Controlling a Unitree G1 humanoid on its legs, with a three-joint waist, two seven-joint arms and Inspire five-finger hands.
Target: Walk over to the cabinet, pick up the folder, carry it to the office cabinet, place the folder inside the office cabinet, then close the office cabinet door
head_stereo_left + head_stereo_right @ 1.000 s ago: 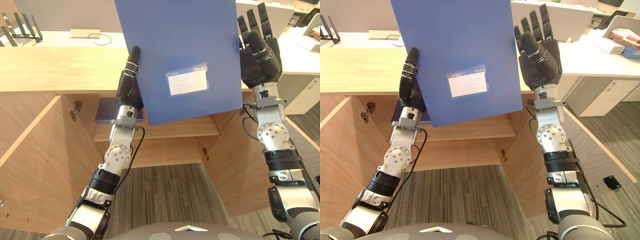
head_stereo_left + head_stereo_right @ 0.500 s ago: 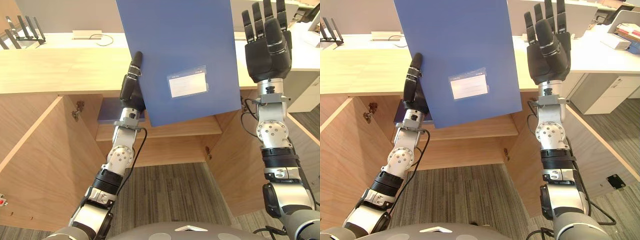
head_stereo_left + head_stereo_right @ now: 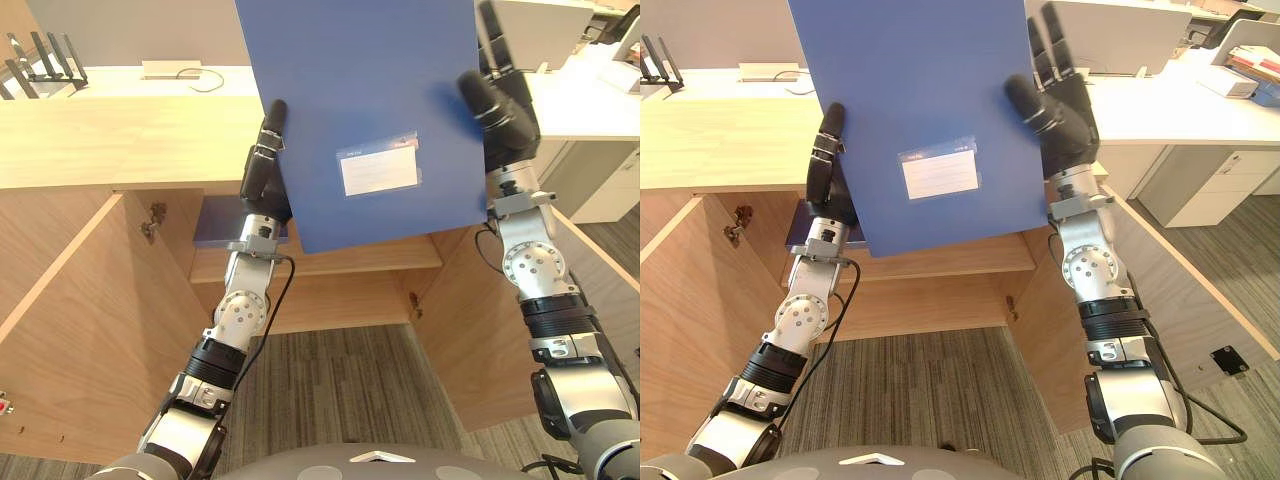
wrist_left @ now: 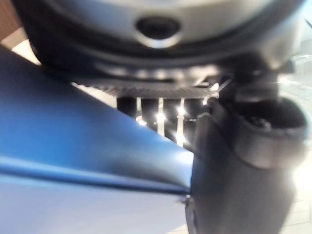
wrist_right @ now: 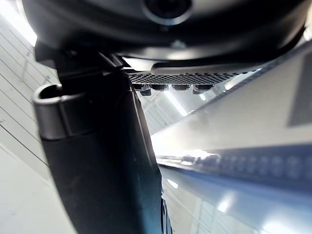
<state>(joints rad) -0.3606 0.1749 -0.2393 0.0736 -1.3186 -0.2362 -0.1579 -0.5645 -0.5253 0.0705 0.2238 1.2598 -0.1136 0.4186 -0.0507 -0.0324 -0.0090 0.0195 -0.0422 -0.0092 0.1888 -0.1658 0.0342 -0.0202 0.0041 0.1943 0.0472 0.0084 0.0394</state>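
Folder (image 3: 360, 110), blue and flat, stands upright in the air between the two hands, its broad face turned toward the robot. A clear label pocket (image 3: 378, 172) with a white card sits on that face, between the hands and nearer the right one.

At one side edge, the left hand (image 3: 262, 170) grips the folder: its thumb lies up along the front face and its fingers go behind the cover. The left wrist view shows blue cover running in beside the thumb. On the opposite edge, the right hand (image 3: 505, 110) reaches in for the folder, still open, thumb over the front face, palm just beside the edge, fingers reaching up. The right wrist view shows the folder's edge passing close by the thumb.

Below both hands the office cabinet (image 3: 330, 295) stands open under a pale wooden worktop (image 3: 120, 135), one door (image 3: 70, 320) swung out under the left arm. A shelf (image 3: 350, 258) crosses the cabinet just beneath the folder's lower edge. Behind the left hand, a flat blue item (image 3: 215, 222) lies on that shelf.
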